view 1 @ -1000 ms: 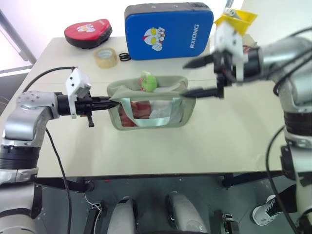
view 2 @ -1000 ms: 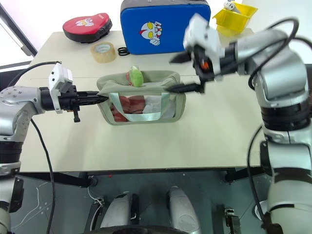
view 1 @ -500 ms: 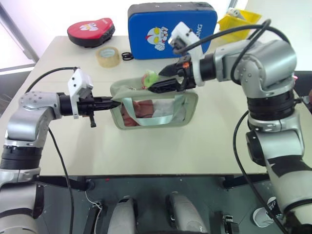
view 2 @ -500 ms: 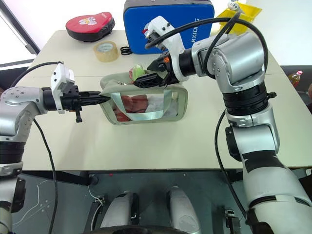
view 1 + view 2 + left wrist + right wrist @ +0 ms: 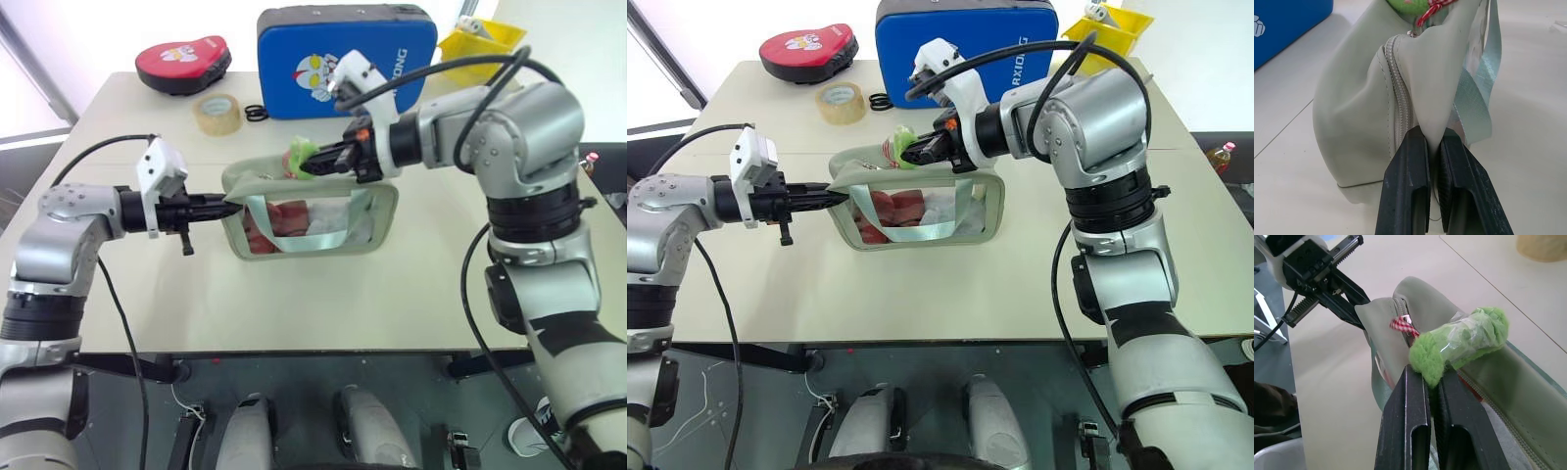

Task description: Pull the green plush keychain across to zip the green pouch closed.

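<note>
I find the green pouch (image 5: pixel 312 208) standing on the desk (image 5: pixel 411 294) near its middle, clear window panel facing me, red and white contents visible behind it. My left gripper (image 5: pixel 1432 161) has its fingers clamped on the pouch's end fabric, right beside the zip; I judge this hold is there to anchor the pouch so the zip has something to pull against. My right gripper (image 5: pixel 1432 382) has its fingers closed on one end of the green plush keychain (image 5: pixel 1462 340), which sits on top of the pouch toward the anchored end, placing the pull at the start of its run across. The slider itself is hidden under the plush and a small red-checked tag (image 5: pixel 1402 324), so I cannot tell how much of the zip is open. The right fingers' bases are cut off in the wrist view
</note>
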